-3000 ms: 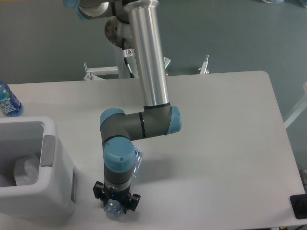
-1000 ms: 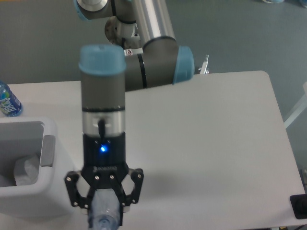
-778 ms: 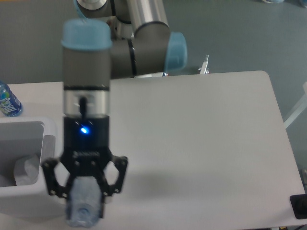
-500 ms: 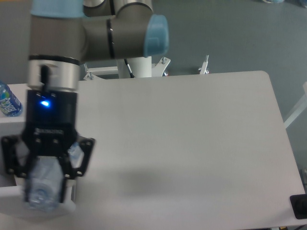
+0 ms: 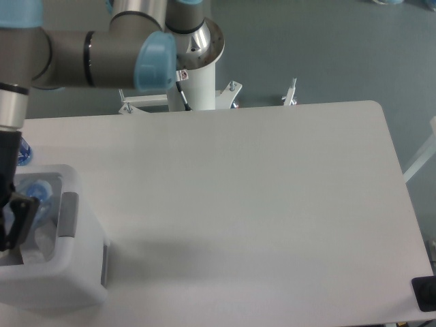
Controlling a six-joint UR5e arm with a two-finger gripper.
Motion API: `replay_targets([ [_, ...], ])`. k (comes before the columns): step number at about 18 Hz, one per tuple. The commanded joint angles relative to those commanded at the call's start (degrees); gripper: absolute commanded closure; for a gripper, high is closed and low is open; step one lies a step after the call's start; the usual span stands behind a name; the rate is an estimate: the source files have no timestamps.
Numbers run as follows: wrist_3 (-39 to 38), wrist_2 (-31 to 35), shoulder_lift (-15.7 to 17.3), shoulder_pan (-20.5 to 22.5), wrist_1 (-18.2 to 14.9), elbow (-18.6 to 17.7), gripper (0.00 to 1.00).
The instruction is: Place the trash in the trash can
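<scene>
The white trash can (image 5: 80, 276) stands at the table's front left corner. Inside its opening lies the crumpled white wrapper (image 5: 42, 240). The crushed bluish bottle (image 5: 34, 193) shows in the opening's far part, right beside the gripper. My gripper (image 5: 5, 233) hangs over the opening at the picture's left edge, which cuts it off. Only one dark finger (image 5: 22, 216) shows, just below and left of the bottle. Whether the fingers still hold the bottle cannot be made out.
A blue-labelled water bottle (image 5: 24, 155) stands on the table behind the can, mostly hidden by my arm. My arm's grey links (image 5: 88, 51) reach across the upper left. A black object (image 5: 426, 293) sits at the table's front right corner.
The gripper has carried the crushed bottle left from the table's front edge to over the can's opening. The bottle now shows inside the opening.
</scene>
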Motion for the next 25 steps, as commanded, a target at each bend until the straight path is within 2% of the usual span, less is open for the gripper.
replay_targets([
  [2,0.09,0.00,0.09,0.00,-0.09,-0.09,0.00],
  [6,0.18,0.00,2.10,0.00,-0.09,-0.53,0.00],
  [8,0.26,0.87,3.51,1.39,-0.26,-1.57,0.00],
  [12,0.18,2.10,4.66,9.73,-0.26,-3.25,0.00],
  [15,0.79,7.18,4.04,14.40,-0.44,-3.16,0.00],
  [17,3.93,10.27,4.30,17.13,-0.79,-3.86,0.00],
  [19,12.26,14.22,5.44,18.54,-3.15,-5.09,0.00],
  [21,20.09,17.91,8.86,21.17,-6.40,-8.16,0.00],
  [23,27.82,18.81,10.28,23.45,-9.56,-10.62,0.00],
  [24,31.69,18.90,11.07,24.60,-12.37,-10.90,0.00],
  [25,35.64,18.81,12.21,26.00,-16.66,-11.07,0.00],
])
